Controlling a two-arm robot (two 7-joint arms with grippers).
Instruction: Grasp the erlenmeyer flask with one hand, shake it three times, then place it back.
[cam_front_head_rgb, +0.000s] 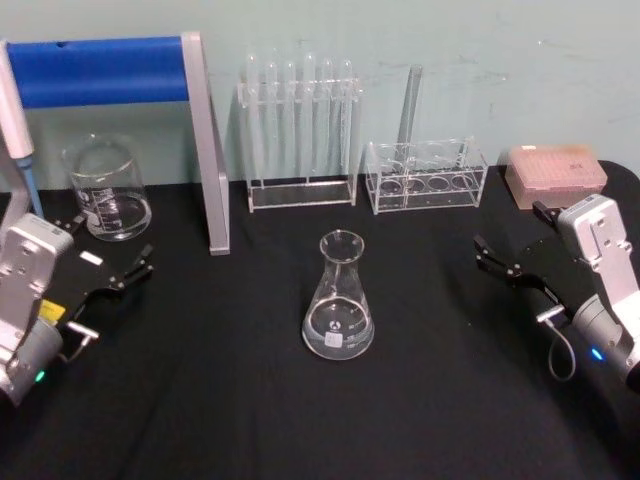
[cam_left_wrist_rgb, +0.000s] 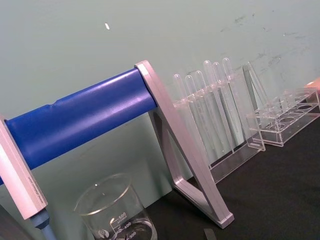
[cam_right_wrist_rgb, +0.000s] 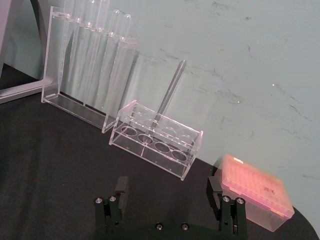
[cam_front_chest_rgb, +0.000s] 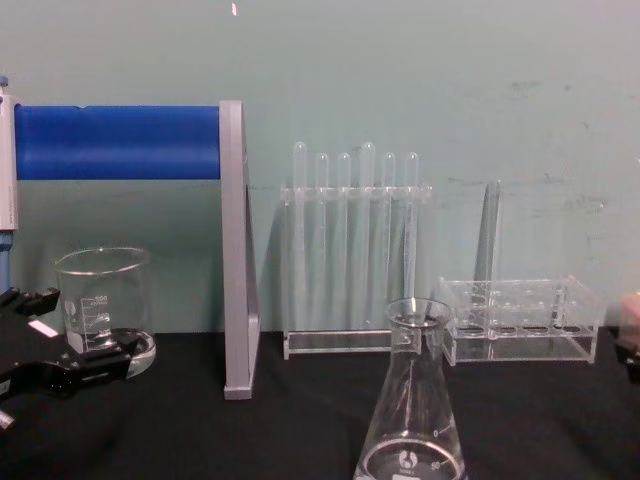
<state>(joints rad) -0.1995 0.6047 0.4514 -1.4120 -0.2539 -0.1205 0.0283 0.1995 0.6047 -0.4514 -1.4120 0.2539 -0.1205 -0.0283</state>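
Well, step in hand: the reach, by my reading; nothing is grasped yet.
Erlenmeyer flask (cam_front_head_rgb: 338, 300): stands upright on the black table (cam_front_head_rgb: 250, 420), between the two grippers and well apart from each.
Right gripper (cam_front_head_rgb: 510, 232): fingers spread wide and empty. The flask lies off to its left and a little nearer the robot, and the pink tip box (cam_front_head_rgb: 555, 172) sits just beyond it.
Left gripper (cam_front_head_rgb: 108, 248): also spread and empty. The flask is off to its right, and the beaker (cam_front_head_rgb: 108, 188) is just beyond it.
Next move: one gripper should travel inward to the flask, put its spread fingers on either side of the narrow neck, then close.
Care needed: the glass is smooth and tapered, so a grip just under the flared rim looks safest before any shaking.
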